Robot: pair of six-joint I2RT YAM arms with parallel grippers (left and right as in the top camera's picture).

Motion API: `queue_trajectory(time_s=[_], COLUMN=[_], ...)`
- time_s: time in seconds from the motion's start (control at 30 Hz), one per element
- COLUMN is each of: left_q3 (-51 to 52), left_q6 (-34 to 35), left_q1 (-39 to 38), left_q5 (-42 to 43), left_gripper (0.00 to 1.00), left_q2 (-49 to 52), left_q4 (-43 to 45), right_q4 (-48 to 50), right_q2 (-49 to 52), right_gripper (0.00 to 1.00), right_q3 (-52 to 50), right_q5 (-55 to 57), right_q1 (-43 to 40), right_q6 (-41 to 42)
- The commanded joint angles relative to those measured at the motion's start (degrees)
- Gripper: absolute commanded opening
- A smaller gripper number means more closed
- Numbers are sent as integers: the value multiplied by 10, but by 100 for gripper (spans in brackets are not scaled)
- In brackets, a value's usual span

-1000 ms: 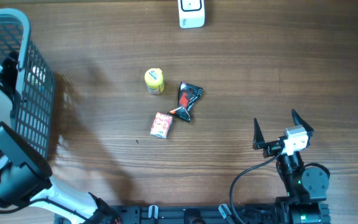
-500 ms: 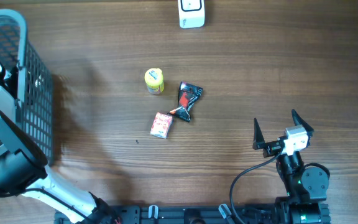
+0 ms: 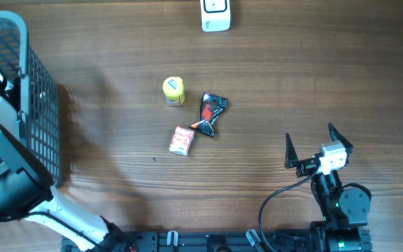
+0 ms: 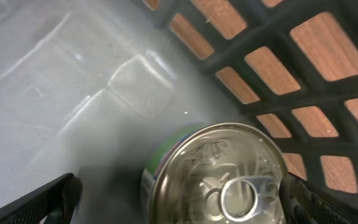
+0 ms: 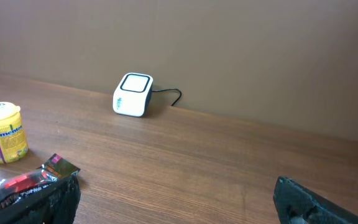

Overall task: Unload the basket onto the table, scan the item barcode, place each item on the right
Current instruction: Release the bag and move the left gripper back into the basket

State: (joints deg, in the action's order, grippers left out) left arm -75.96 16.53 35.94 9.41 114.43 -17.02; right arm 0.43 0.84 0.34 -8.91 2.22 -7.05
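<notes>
Wood all across the table point(image 3: 292, 84), brown, matt, the grain running in long streaks. At the left edge the basket point(image 3: 44, 105) is dark grey plastic lattice, and the left wrist view shows its floor smooth with a soft sheen. Down there the can point(image 4: 219, 180) flashes a bright metal lid, finely brushed, with a polished ring-pull. At top centre the scanner point(image 3: 215, 14) is glossy white plastic. Mid-table, the yellow tub point(image 3: 174, 91) looks like smooth plastic with a printed label, the dark packet point(image 3: 212, 112) is crinkled and shiny, and the small box point(image 3: 182, 140) looks like printed card.
</notes>
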Motion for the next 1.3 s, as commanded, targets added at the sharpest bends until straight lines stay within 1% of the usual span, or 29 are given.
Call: queue_trajectory(time_s=[0.0, 0.47, 0.63, 0.83, 0.97, 1.27], left_q3=[5, 5, 5, 5, 5, 5], left_q6=[-11, -10, 19, 27, 37, 42], left_q1=[-4, -3, -3, -1, 10, 54], left_q5=[-35, -40, -68, -75, -93, -94], left_gripper=[100, 100, 100, 100, 100, 100], left_q2=[7, 7, 6, -7, -27, -46], left_q4=[-12, -39, -52, -51, -52, -79], right_q4=[2, 2, 2, 2, 2, 2], right_q2=[-3, -3, -3, -3, -3, -3], right_gripper=[100, 100, 100, 100, 100, 100], right_q3=[0, 0, 0, 0, 0, 0], right_q5=[4, 4, 4, 4, 4, 4], right_q1=[1, 1, 1, 1, 1, 1], right_q6=[11, 10, 11, 10, 10, 10])
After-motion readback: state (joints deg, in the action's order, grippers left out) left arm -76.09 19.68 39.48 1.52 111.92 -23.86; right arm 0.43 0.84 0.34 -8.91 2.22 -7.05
